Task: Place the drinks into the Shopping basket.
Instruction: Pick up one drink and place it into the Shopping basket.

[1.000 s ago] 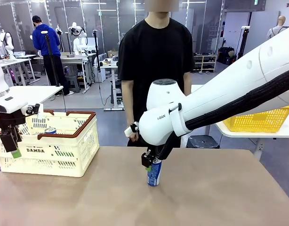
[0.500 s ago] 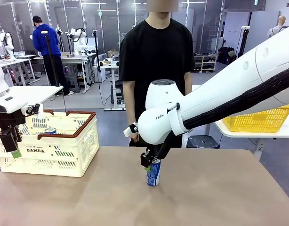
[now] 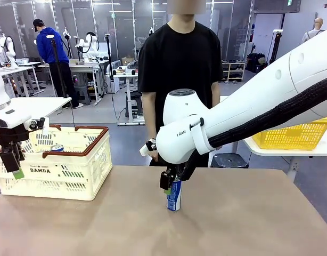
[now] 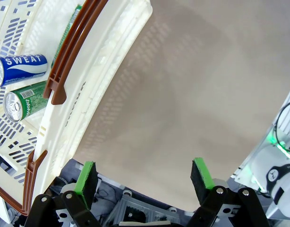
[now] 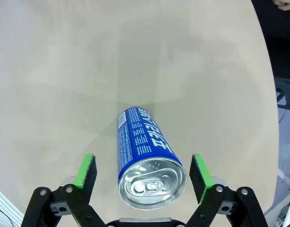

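Observation:
A blue drink can (image 3: 174, 196) stands upright on the brown table near its middle. My right gripper (image 3: 171, 182) hangs over its top, open, with a green pad on each side and a gap to the can (image 5: 147, 156). In the right wrist view the fingers (image 5: 87, 171) flank the silver top without touching. The Shopping basket (image 3: 57, 172) sits at the table's left. Inside it lie a blue can (image 4: 20, 68) and a green can (image 4: 24, 104). My left gripper (image 3: 15, 166) hangs open at the basket's front left, and in its wrist view the left gripper (image 4: 142, 177) holds nothing.
A person in black stands at the far side, one hand (image 3: 149, 148) just behind my right arm. A yellow mesh basket (image 3: 294, 136) rests on a side table at the right. The tabletop (image 3: 248, 224) is bare to the right and front of the can.
My right gripper has gone from shut on the blue can to open around it. The can stays standing on the table. The left arm has not moved.

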You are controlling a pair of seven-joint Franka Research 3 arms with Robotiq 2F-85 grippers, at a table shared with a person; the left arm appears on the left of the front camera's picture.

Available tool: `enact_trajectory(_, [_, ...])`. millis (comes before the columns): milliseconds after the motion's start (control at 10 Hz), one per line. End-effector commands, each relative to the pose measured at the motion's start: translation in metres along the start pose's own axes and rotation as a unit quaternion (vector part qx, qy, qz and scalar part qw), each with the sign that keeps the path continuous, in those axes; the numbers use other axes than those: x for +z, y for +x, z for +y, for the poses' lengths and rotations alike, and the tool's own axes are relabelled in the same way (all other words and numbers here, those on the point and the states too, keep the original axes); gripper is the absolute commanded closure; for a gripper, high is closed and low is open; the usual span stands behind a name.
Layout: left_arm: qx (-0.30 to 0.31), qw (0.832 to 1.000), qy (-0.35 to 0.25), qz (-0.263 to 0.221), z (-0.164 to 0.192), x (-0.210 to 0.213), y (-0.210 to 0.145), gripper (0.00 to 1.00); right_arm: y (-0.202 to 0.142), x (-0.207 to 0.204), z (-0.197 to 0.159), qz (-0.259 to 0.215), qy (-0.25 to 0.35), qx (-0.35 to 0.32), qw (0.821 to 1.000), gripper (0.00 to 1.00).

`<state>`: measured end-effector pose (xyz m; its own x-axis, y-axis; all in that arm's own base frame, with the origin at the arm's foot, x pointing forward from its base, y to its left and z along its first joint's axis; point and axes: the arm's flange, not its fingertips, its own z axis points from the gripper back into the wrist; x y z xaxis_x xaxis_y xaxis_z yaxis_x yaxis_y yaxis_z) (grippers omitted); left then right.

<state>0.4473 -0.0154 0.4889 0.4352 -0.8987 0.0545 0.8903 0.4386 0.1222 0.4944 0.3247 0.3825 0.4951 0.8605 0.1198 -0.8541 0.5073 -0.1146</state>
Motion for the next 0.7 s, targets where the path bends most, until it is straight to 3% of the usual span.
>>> enact_trajectory(0, [0.003, 1.0, 0.006, 0.006, 0.0, 0.001, -0.001, 0.0, 0.003, 0.009, -0.002, 0.01, -0.008, 0.02, 1.0, 0.0])
enact_trajectory(300, [0.003, 1.0, 0.006, 0.006, 0.0, 0.001, -0.001, 0.0, -0.007, 0.031, 0.002, 0.039, 0.015, 0.024, 0.999, 0.0])
enact_trajectory(600, [0.003, 1.0, 0.006, 0.006, 0.0, 0.001, -0.001, 0.0, -0.033, 0.054, -0.002, 0.066, 0.0, 0.033, 0.997, 0.0])
